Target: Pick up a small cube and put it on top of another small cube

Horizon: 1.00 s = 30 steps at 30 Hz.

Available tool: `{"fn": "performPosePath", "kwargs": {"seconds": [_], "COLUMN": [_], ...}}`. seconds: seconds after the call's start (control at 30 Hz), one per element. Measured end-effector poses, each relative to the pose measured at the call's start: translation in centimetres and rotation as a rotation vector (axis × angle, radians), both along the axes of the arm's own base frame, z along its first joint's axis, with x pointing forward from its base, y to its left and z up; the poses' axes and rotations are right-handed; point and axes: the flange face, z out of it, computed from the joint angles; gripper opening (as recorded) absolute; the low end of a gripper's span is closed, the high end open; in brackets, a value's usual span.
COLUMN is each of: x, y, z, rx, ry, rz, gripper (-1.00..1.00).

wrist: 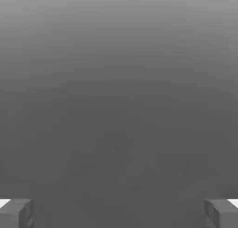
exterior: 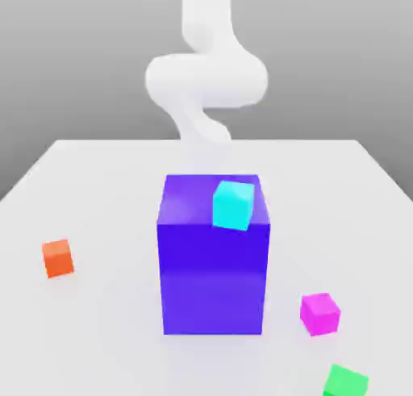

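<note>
- Table [exterior: 105,193], white, broad; bears the block and the loose cubes.
- Robot arm [exterior: 206,80], white, jointed; stands at the far side of the table, beyond the block, running up out of the exterior view's top.
- Block [exterior: 213,277], blue-violet, large, upright; near the middle of the table.
- Gripper [wrist: 119,214], two-fingered; fingers [wrist: 14,215] spread wide apart, holding nothing.
- Cyan cube [exterior: 233,206], small; at the block's top, toward the exterior view's right, overlapping the top's front edge in that view.
- Magenta cube [exterior: 320,314], small, the task's piece; on the table, near the block on the exterior view's right, apart from it and turned at an angle.
- Green cube [exterior: 347,381], small; near the magenta cube, nearer the camera, partly cut off by the exterior view's bottom edge.
- Orange cube [exterior: 58,259], small; on the table at the exterior view's left, well apart from the block.
</note>
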Motion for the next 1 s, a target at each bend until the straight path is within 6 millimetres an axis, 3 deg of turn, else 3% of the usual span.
{"fn": "performPosePath", "kwargs": {"seconds": [0.23,0.47,0.63,0.8,1.0], "x": [5.7,7.3,6.1,3.4,-0.6], "y": [4.8,10.8,14.5,17.5,18.6], "z": [-11.3,-23.0,-31.2,-38.7,-46.2], "rx": [-0.091,-0.207,-0.310,-0.434,-0.609], "ry": [0.145,0.262,0.334,0.396,0.464], "rz": [0.372,0.725,0.971,1.219,1.499], "gripper": [0.00,0.00,0.00,0.00,0.00]}}
